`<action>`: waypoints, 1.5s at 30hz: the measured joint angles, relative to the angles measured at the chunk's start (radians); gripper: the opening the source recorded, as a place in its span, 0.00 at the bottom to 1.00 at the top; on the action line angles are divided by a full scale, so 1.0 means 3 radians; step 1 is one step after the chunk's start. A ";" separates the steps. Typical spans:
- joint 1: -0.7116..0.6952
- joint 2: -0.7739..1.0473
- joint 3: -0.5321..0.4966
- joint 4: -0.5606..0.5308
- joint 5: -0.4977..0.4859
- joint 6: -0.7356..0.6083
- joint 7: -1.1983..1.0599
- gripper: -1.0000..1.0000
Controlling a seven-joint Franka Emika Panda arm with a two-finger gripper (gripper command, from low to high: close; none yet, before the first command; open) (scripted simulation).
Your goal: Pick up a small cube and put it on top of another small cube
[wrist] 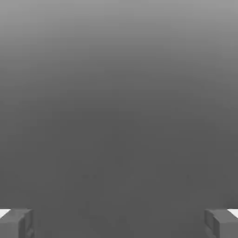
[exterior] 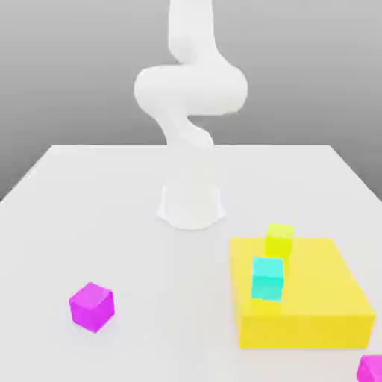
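Fingertips [wrist: 16, 224] of the gripper [wrist: 119, 225] stand wide apart with nothing between them. On the white table [exterior: 89, 194], a cyan cube [exterior: 267, 278] and a yellow-green cube [exterior: 279, 240] sit on the yellow block [exterior: 313, 306] at the exterior view's right, the yellow-green one farther back. A magenta cube [exterior: 92, 306] lies near-left, well apart; another magenta cube [exterior: 370, 368] sits at the near-right corner.

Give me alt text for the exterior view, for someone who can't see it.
A white robot arm rises from a white table. A yellow slab carries a cyan cube and a yellow-green cube; a magenta cube sits toward the exterior view's left.
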 joint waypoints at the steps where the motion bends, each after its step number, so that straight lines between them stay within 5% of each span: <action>1: 0.0059 0.0133 -0.0017 0.0021 0.0077 0.0020 -0.0007 0.50; 10: 0.0424 0.1248 0.0024 0.0197 0.0619 0.0173 0.0008 0.50; 17: 0.0637 0.2084 0.0213 0.0322 0.0744 0.0331 0.0226 0.50; 37: 0.1562 0.4274 0.0059 0.0660 -0.0194 0.1165 0.1580 0.50; 38: 0.1564 0.4358 0.0057 0.0679 -0.0195 0.1227 0.1583 0.00; 45: 0.1564 0.4357 0.0059 0.0678 -0.0200 0.1228 0.1586 0.00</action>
